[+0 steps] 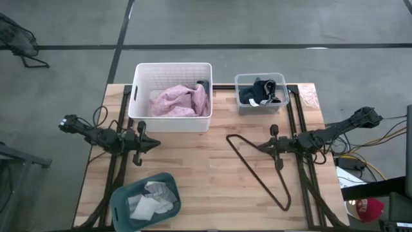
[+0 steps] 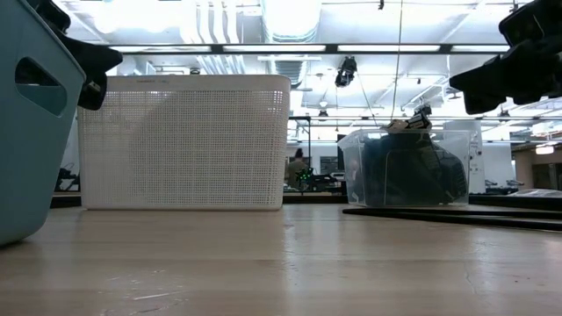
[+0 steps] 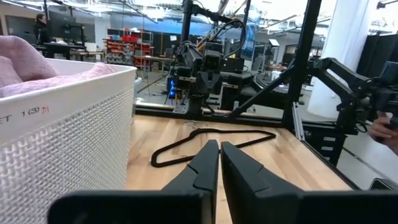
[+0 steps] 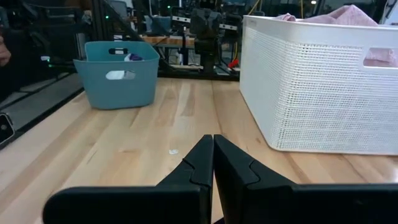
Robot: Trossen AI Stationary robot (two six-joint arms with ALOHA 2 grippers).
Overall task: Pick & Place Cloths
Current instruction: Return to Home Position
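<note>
High view, hands: left hand (image 1: 156, 143) hovers over the worktop (image 1: 206, 187) near a corner of the white basket (image 1: 172, 66); right hand (image 1: 261, 147) hovers at the black hanger (image 1: 255, 173); both are empty.
High view, cloths: pink garment (image 1: 180, 101) in the white basket, dark garments (image 1: 259, 92) in the clear bin (image 1: 260, 75), socks (image 1: 153, 198) in the teal bin (image 1: 117, 205), all apart from both hands.
Low view: the dark garments fill the clear bin, beside the white basket.
Left wrist view: fingers (image 3: 208, 163) pressed together; pink garment close by in the white basket.
Right wrist view: fingers (image 4: 200, 158) pressed together; teal bin well ahead.
</note>
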